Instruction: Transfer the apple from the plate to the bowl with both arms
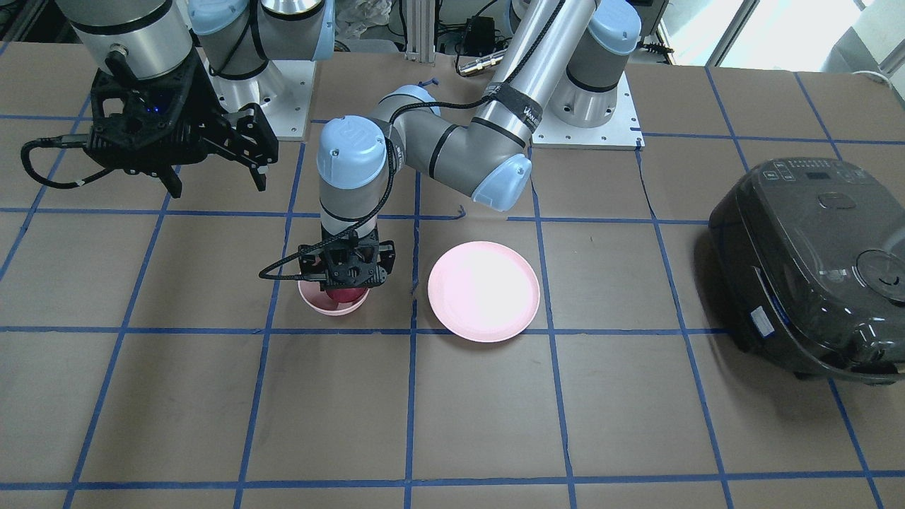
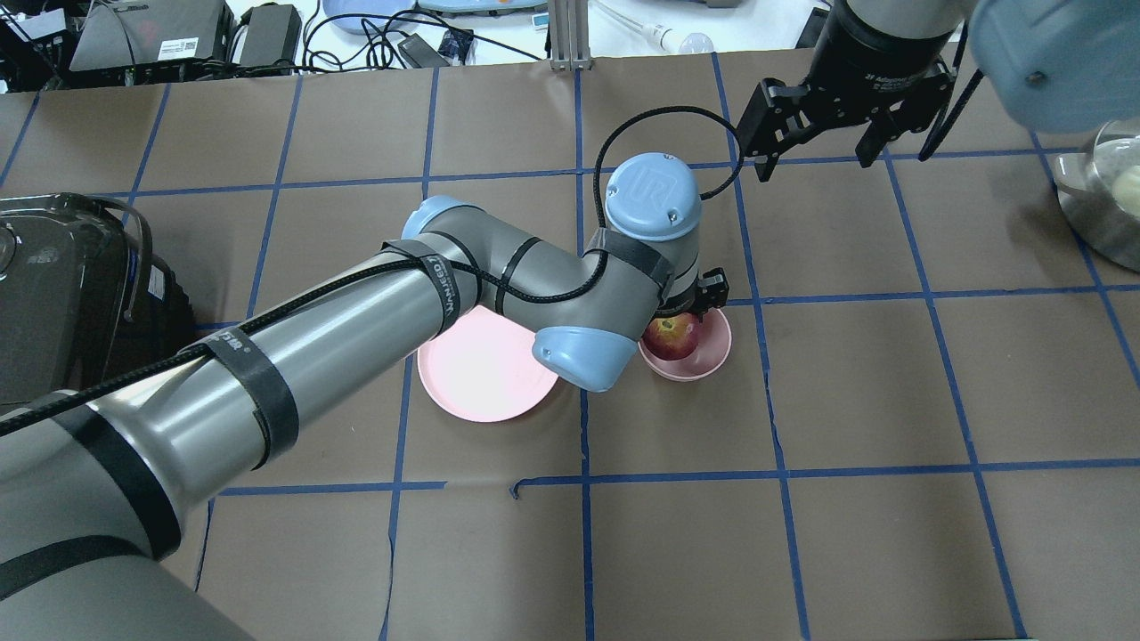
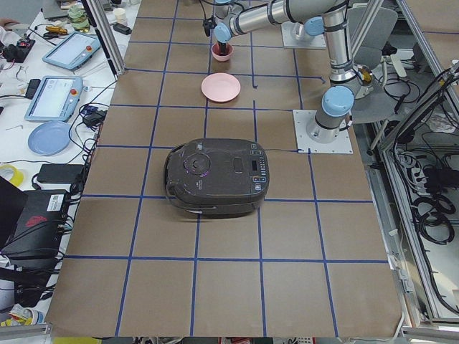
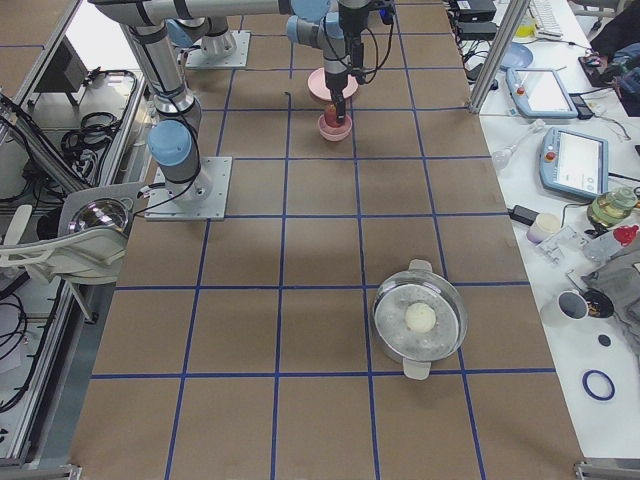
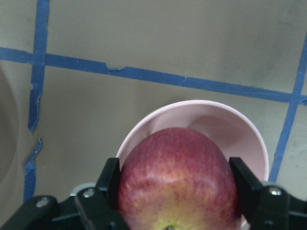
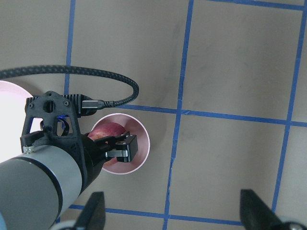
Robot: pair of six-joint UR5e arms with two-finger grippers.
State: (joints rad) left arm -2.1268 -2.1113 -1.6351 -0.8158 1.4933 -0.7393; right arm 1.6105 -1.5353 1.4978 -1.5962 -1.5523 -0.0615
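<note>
The red apple [image 5: 177, 177] sits between the fingers of my left gripper [image 5: 175, 188], which is shut on it, low inside the small pink bowl [image 5: 240, 129]. In the overhead view the apple [image 2: 672, 336] shows in the bowl [image 2: 712, 352] under the left wrist. The pink plate [image 2: 481, 374] is bare, just beside the bowl, partly under the left forearm. My right gripper [image 2: 815, 165] is open and empty, raised high beyond the bowl. Its wrist view looks down on the bowl [image 6: 139, 148] and apple [image 6: 103, 134].
A dark rice cooker [image 1: 813, 268] stands at the table end on my left side. A metal pot with a glass lid [image 4: 420, 318] stands far to my right. Blue tape lines grid the brown table.
</note>
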